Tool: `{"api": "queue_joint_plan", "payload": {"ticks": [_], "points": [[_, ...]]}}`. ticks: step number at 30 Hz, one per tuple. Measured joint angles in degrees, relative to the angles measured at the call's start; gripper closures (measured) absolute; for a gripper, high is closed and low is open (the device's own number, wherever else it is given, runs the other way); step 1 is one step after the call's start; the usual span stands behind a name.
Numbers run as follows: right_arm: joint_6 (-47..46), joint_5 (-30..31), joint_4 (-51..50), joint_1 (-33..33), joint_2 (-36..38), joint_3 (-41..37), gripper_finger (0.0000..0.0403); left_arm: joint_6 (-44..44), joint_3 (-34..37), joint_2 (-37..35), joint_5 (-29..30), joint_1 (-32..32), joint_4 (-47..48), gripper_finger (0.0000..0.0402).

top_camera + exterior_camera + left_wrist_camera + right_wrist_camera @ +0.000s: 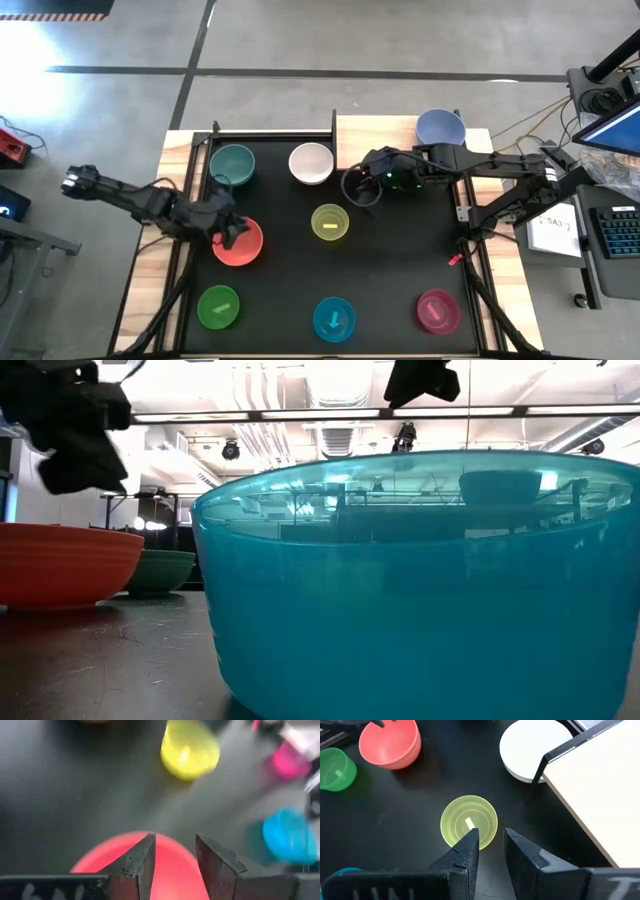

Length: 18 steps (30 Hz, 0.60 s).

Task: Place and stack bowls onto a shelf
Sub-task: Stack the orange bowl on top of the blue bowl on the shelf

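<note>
In the high view seven bowls stand on the black tabletop: teal [232, 163], white [311, 163], yellow [330, 222], red [238, 243], green [219, 306], cyan [334, 318] and magenta [437, 310]. The pale blue bowl [440, 127] stands upright on the pale wood shelf [380, 132] at the far edge. My left gripper [175, 855] is open over the red bowl [172, 875], with no touch showing. My right gripper [492, 845] is open by a narrow gap and empty. It hovers to the right of the white bowl [535, 750] and the yellow bowl [469, 822].
The shelf's black metal frame [570, 745] juts beside the white bowl, close to my right gripper. The cyan bowl [420, 580] fills the low view; the red bowl [60, 565] and the teal bowl [160, 570] show behind it. A desk with a keyboard [615, 230] stands to the table's right.
</note>
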State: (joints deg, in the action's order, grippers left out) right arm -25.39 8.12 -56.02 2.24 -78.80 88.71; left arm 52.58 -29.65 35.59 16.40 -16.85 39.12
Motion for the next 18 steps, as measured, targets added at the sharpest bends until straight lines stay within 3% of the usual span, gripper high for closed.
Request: {"api": "queue_joint_plan", "payload": {"ticks": [8,18], "points": [[1.1,0.0,-1.0,0.0,0.1,0.0,0.0323,5.2,-6.8,11.7,-23.2,-3.6,3.3,0.0279],[2.4,0.0,-1.0,0.0,0.0,0.0,0.0323,1.5,-12.4,25.9,-22.7,-8.3,12.5,0.0279]]}}
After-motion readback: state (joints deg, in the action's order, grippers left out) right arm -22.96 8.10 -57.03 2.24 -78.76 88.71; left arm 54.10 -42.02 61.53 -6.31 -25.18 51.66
